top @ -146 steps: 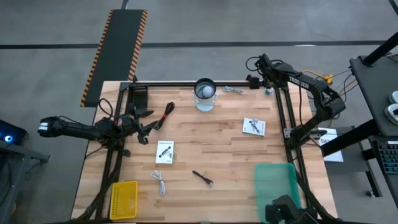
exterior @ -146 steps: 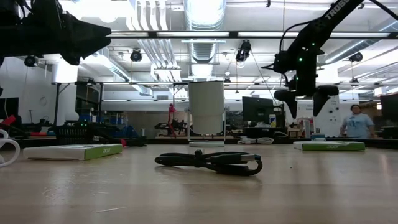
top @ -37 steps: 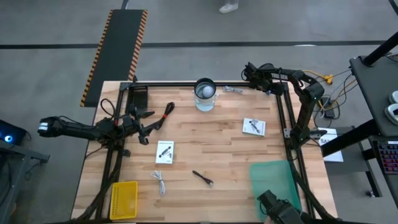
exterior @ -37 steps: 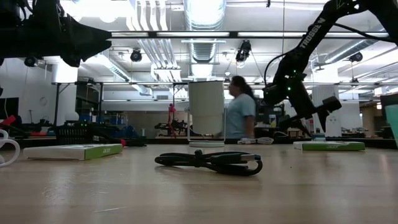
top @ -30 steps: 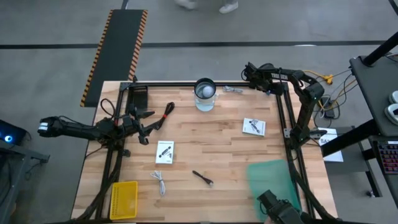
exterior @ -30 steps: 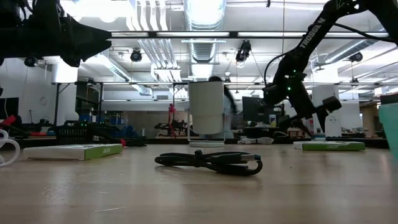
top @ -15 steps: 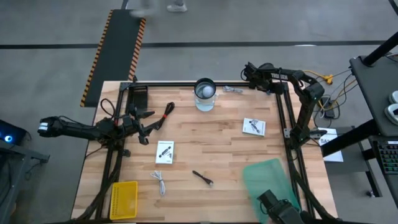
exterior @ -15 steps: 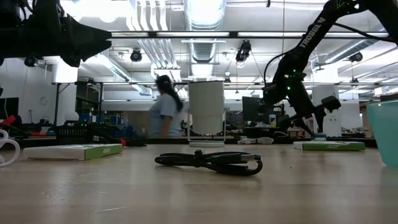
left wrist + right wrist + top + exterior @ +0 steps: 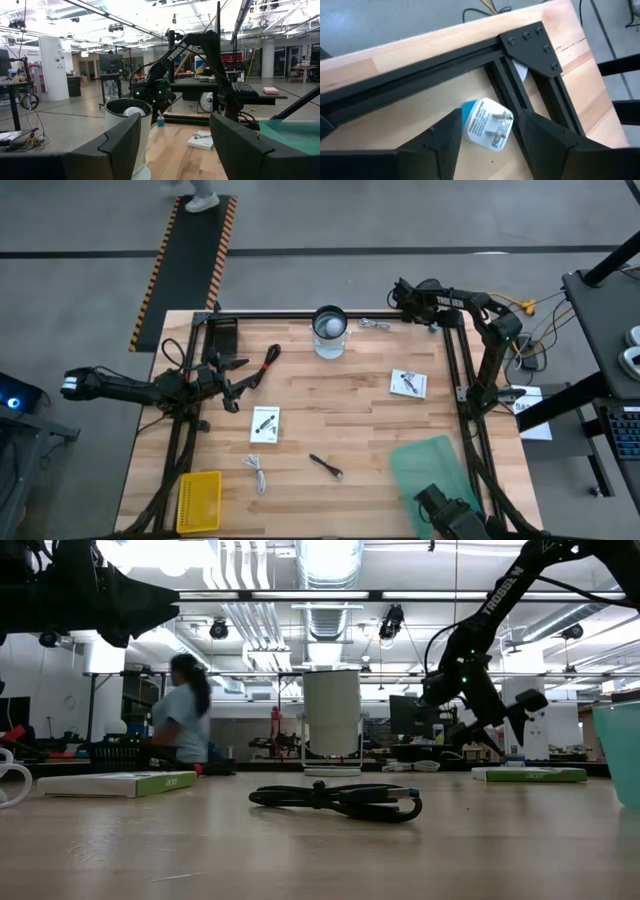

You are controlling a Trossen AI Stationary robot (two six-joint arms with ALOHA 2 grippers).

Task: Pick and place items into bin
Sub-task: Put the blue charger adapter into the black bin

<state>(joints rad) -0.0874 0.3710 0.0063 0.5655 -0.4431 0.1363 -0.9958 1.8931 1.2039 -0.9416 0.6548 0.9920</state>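
On the arm whose lettering reads "TROSSEN", the right end effector [image 9: 485, 150] straddles a white plug [image 9: 486, 125].

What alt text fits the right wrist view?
The right gripper, fingers open, hovers over a white and blue plug adapter lying prongs-up on the wooden table. The adapter sits in the inside corner of the black frame bolted at the table's corner.

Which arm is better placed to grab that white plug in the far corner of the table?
The right arm, most likely. Its hand hangs open directly over the white plug by the frame's corner bracket. The left hand sits open across the table, near the black cable with red band.
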